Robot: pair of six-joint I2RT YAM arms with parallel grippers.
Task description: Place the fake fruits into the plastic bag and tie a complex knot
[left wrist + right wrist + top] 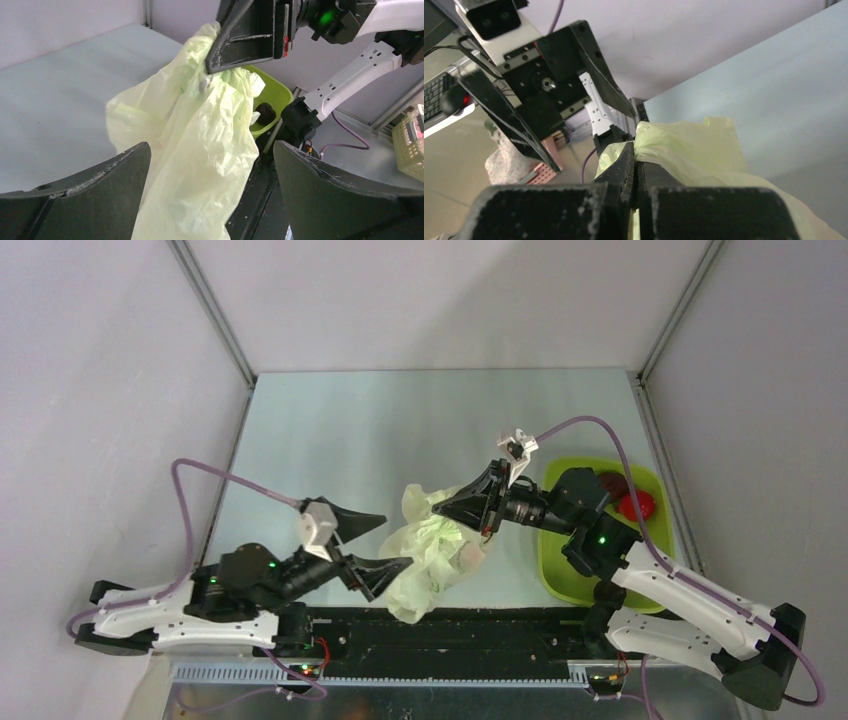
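Note:
The pale plastic bag (pixel 432 552) hangs crumpled near the table's front middle. My right gripper (pixel 447 508) is shut on the bag's upper film and holds it up; the pinch shows in the right wrist view (pixel 635 150) with bag film (pixel 696 150) bulging beside it. My left gripper (pixel 385 547) is open, its jaws on either side of the bag's lower part (pixel 200 150) without closing on it. A red fruit (pixel 638 505) and a dark maroon fruit (pixel 612 483) lie in the lime-green tray (pixel 560 570). A dark fruit (pixel 266 111) shows in the tray. No knot is visible.
The lime-green tray (pixel 275 90) sits at the right, under my right arm. A black rail (pixel 480 625) runs along the table's near edge below the bag. Grey walls enclose the table on three sides.

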